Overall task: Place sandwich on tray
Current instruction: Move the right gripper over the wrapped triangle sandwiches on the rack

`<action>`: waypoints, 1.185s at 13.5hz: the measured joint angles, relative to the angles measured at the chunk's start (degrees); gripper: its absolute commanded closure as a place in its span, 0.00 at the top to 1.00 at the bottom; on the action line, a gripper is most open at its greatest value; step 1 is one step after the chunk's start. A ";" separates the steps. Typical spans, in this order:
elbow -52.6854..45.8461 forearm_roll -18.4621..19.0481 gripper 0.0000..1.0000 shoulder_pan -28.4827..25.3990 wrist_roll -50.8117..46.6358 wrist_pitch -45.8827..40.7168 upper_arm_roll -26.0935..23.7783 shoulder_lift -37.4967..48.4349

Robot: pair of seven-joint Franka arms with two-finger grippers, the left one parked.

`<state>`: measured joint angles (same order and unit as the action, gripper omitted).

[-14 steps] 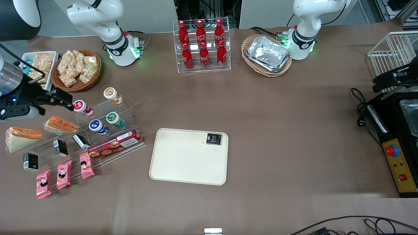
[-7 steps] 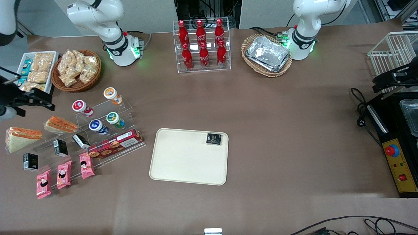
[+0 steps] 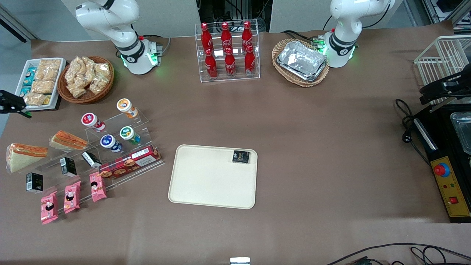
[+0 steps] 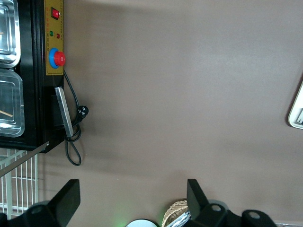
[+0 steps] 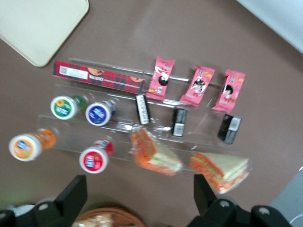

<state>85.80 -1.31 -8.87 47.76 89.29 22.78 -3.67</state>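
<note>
The sandwich (image 3: 22,157) is a clear-wrapped wedge with white bread, lying at the working arm's end of the clear stepped display; it also shows in the right wrist view (image 5: 221,170). The cream tray (image 3: 206,184) lies flat mid-table, its corner showing in the right wrist view (image 5: 38,28). My right gripper (image 3: 14,105) sits at the edge of the front view, high above the table and farther from the front camera than the sandwich. In the right wrist view the gripper (image 5: 137,203) is open and empty, with its black fingers (image 5: 72,195) spread wide.
A second wedge with orange stripes (image 3: 68,140) lies beside the sandwich. The display holds yogurt cups (image 3: 125,134), a red biscuit box (image 3: 129,162), small black packs and pink packets (image 3: 70,197). A black packet (image 3: 241,156) lies on the tray. A snack basket (image 3: 85,79) and a white snack bin (image 3: 39,79) stand near the gripper.
My right gripper has drawn away from above the display toward the working arm's end of the table, and now only its tip shows in the front view. Nothing else moved.
</note>
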 measured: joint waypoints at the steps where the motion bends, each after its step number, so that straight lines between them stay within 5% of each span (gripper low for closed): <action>1: 0.00 0.00 1.00 0.02 4.79 1.19 1.22 -0.46; 10: 0.18 -2.96 1.00 5.25 53.16 10.94 4.58 -6.80; 16: 0.28 -6.03 1.00 9.28 73.96 14.42 4.64 -9.44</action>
<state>86.08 -7.35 0.41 121.72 103.70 27.42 -13.11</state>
